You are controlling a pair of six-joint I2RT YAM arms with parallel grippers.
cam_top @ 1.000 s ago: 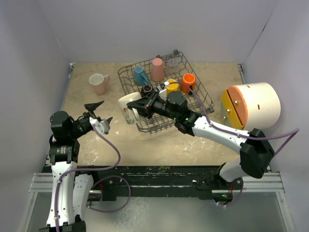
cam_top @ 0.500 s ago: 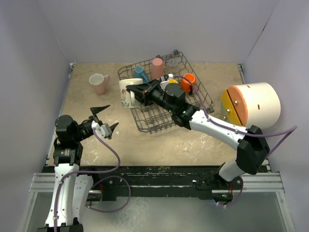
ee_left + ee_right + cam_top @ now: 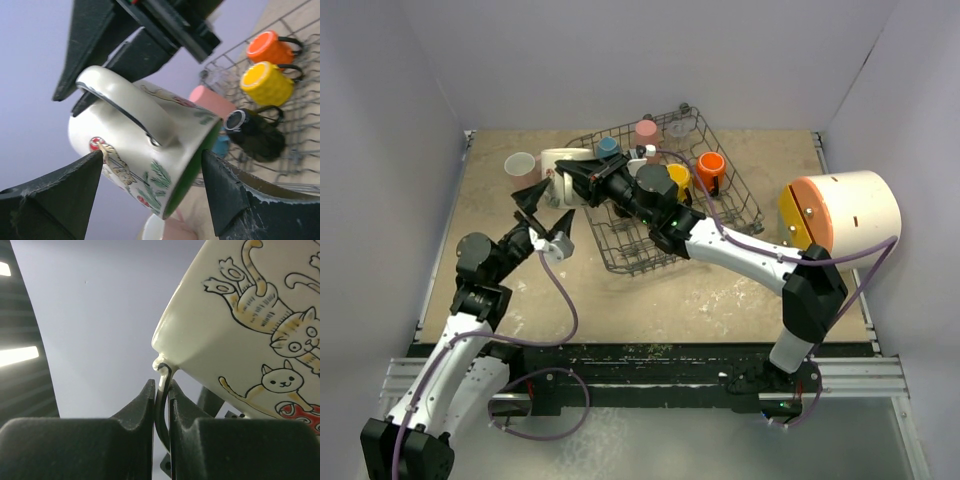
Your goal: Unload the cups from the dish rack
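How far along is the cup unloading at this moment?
Done: one pale pink mug stands on the table outside the dish rack.
In hand: the right gripper holds the cream mug by its handle beside the rack, with the left gripper flanking it, jaws open.
Left in the rack: blue mug, pink tumbler, clear glass, yellow mug, orange mug, black mug.

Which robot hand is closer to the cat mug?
Right. The right hand pinches the handle of the cat mug; the left hand is open close by, not touching.
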